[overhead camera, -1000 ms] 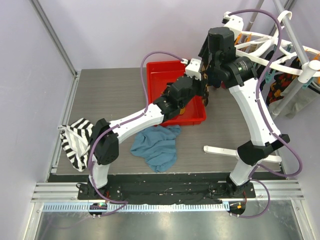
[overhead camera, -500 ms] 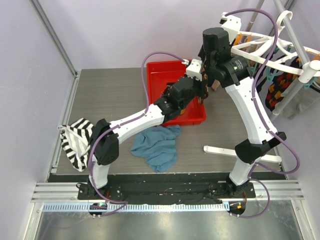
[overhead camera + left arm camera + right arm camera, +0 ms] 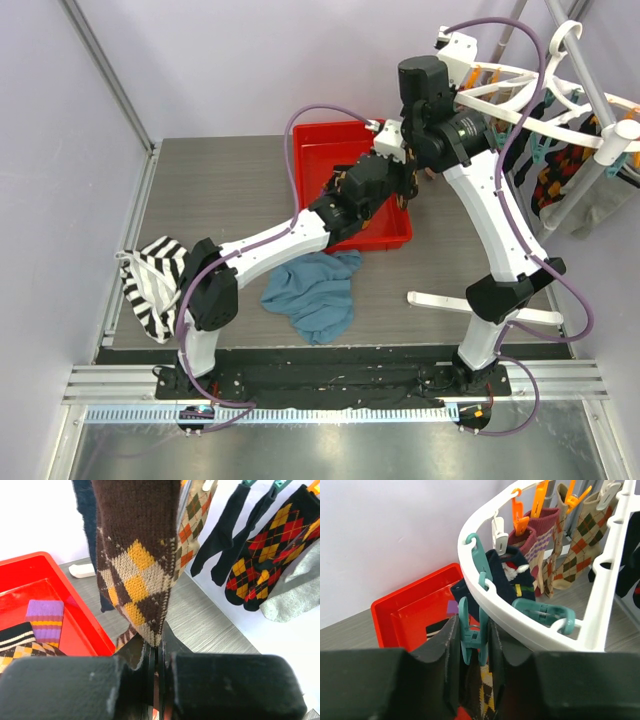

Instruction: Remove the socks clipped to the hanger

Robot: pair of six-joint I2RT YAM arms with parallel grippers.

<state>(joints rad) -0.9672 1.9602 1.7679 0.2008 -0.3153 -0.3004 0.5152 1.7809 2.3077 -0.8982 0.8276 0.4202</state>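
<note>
While the grey wood-grain table [image 3: 220,190] fills the middle of the top view, the large white plastic oval hanger [image 3: 520,75] stands over its upper right corner, with socks dangling from teal and orange clips around the rim. Left of it, at upper centre, sits the red plastic tray [image 3: 320,150]. In the left wrist view a purple and orange striped sock [image 3: 44,620] lies on the tray floor at lower left. Below the tray a crumpled blue cloth [image 3: 315,290] lies on the table, and a black-and-white striped cloth [image 3: 150,285] is bunched at the left edge. Both arms reach to the tray's right rim, beside the hanger's near edge. A brown argyle sock with yellow and beige diamonds [image 3: 137,555] hangs down the centre of the left wrist view. Its lower tip runs into the left gripper [image 3: 157,657], whose fingers are pressed together on the fabric. At upper right hang two plain black socks [image 3: 225,530] and a black sock with red and yellow diamonds [image 3: 265,550]. At lower centre of the right wrist view, the right gripper [image 3: 472,630] pinches a teal plastic clip [image 3: 470,635] hanging from the hanger's rim, with argyle fabric showing just below it.
</note>
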